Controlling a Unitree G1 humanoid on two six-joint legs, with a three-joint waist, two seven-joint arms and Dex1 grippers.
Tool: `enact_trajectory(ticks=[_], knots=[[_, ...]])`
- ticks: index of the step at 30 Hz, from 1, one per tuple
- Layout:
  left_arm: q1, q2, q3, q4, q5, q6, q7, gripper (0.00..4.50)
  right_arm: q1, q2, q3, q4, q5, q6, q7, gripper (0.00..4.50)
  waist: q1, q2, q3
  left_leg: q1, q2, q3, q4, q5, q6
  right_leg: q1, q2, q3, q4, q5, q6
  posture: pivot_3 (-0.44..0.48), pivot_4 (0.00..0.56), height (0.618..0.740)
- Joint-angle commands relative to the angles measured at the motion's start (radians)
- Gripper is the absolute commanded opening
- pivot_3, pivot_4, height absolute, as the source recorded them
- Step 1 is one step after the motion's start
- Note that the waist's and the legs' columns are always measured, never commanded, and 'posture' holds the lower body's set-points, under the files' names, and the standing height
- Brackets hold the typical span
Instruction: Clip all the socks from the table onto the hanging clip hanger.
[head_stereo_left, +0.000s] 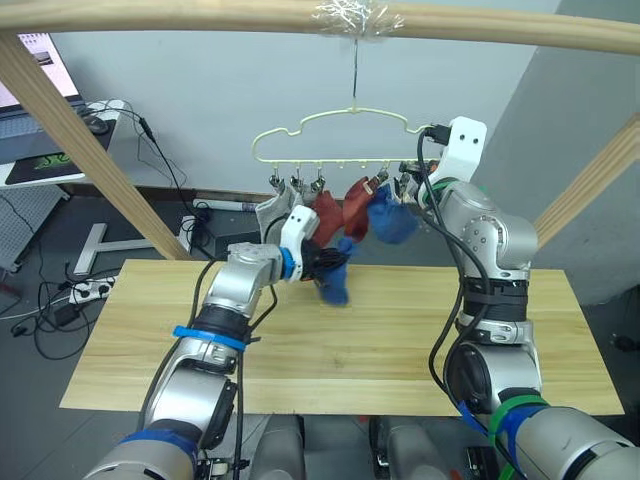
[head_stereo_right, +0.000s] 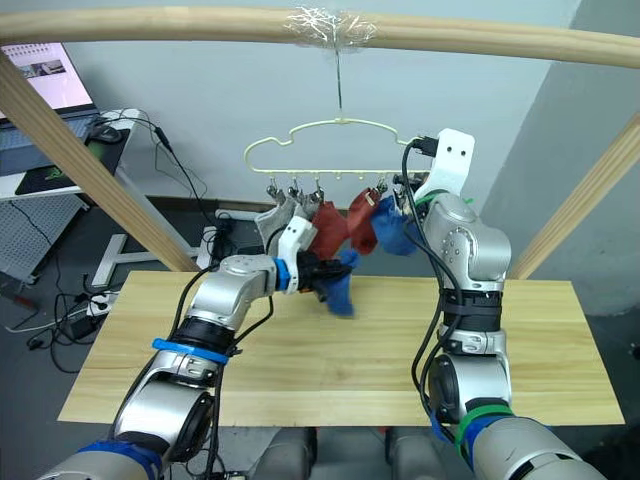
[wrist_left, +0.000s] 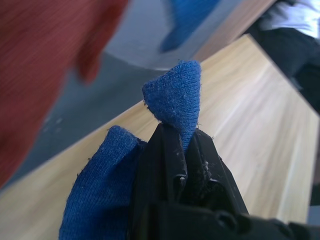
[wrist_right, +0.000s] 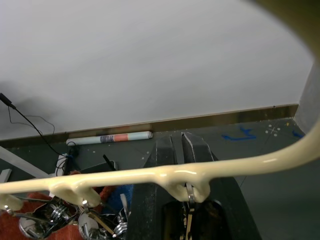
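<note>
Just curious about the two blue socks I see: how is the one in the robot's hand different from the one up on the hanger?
The blue sock in the left hand is pinched between the fingers, bunched, low over the table. The hanging blue sock is clipped to the hanger, dangling beside the red socks. Both are the same blue fabric.

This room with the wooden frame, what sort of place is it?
Probably a lab or workshop: a desk with a laptop, loose cables on the floor, and a clip hanger hung from a taped wooden beam.
</note>
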Motion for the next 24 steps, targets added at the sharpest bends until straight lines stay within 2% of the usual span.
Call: enact_trajectory(ticks=[1,12,24], knots=[[-0.061,-0.063,-0.014,-0.003,-0.023,-0.017,0.018,0.01,-0.056,0.016,-0.015,-0.070,0.035,0.012,-0.010,0.00,0.001,0.000,0.000,0.000,0.000,0.000,0.000,0.000,0.000,0.000,0.000,0.000,0.000,0.000,0.000,0.100,0.200,0.740],[-0.215,-0.224,-0.010,0.223,0.004,-0.152,0.105,0.01,-0.077,0.025,-0.027,-0.094,0.048,0.061,-0.023,0.00,-0.003,0.000,0.000,-0.003,0.000,0.001,-0.001,0.000,0.000,-0.004,0.000,0.001,0.000,0.000,0.000,0.080,0.202,0.740],[-0.330,-0.267,0.056,0.397,-0.013,-0.260,0.168,0.01,-0.060,0.023,-0.024,-0.130,0.044,0.096,-0.025,0.00,-0.005,0.000,0.000,-0.004,0.000,0.002,-0.001,0.000,0.000,-0.005,0.000,0.002,-0.001,0.000,0.000,0.072,0.201,0.740]])
